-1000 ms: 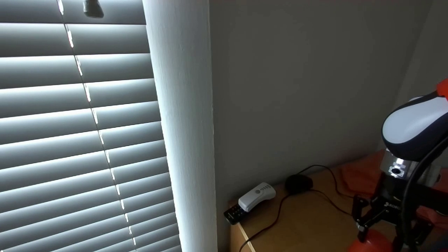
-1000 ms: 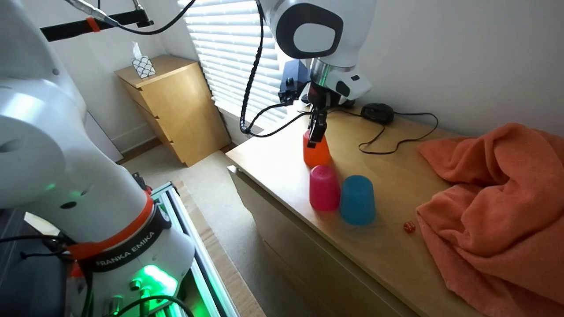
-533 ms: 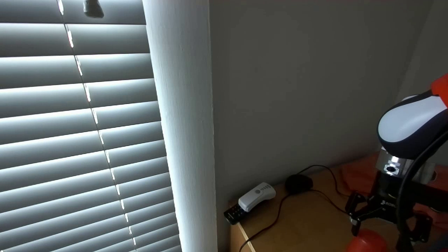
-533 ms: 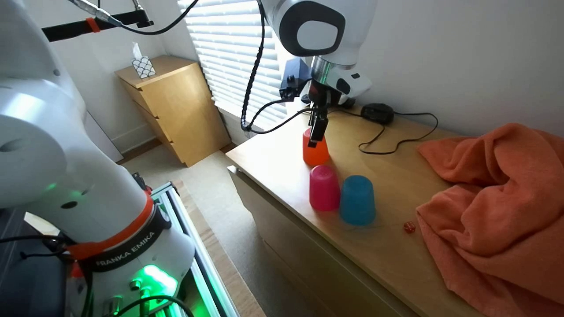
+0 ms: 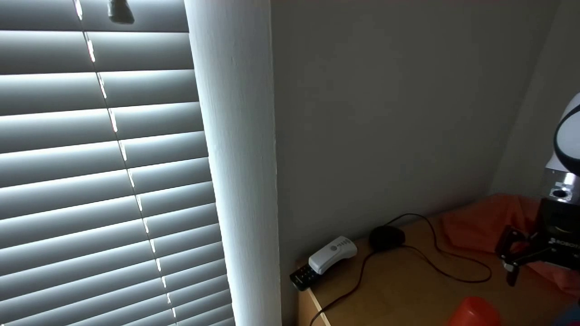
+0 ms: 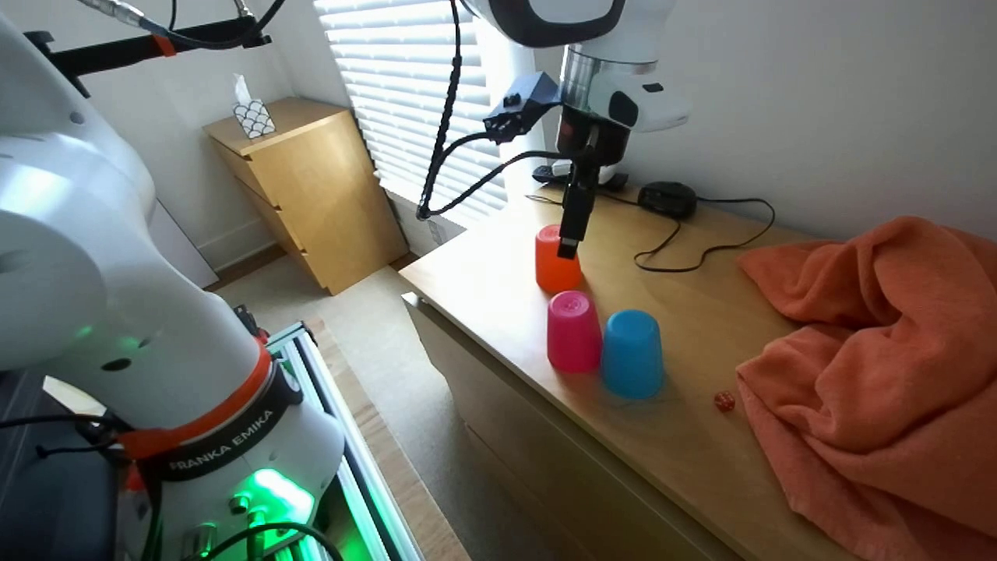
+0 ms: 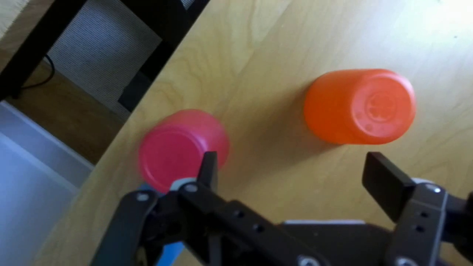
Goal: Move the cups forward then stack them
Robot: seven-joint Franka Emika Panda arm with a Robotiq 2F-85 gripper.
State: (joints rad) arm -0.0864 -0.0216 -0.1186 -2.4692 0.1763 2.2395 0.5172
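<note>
Three cups stand upside down on the wooden dresser top. The orange cup (image 6: 551,269) stands farthest along, near the window end; it also shows in an exterior view (image 5: 475,313) and in the wrist view (image 7: 340,107). The pink cup (image 6: 574,339) stands near the front edge and shows in the wrist view (image 7: 173,155). The blue cup (image 6: 632,354) is close beside the pink one; in the wrist view only a sliver (image 7: 170,253) shows past the gripper. My gripper (image 7: 292,162) is open and empty, above the cups; it also hangs in an exterior view (image 6: 570,245), overlapping the orange cup.
A crumpled orange towel (image 6: 880,366) covers the right end of the top, with a small red die (image 6: 724,401) beside it. A black device (image 6: 667,200) with a cable lies along the wall. A white remote (image 5: 333,254) lies on the far corner.
My gripper has risen off the orange cup and moved away from it toward the towel side. Its fingers look spread wider than a second ago. The cups stay nearly in place.
</note>
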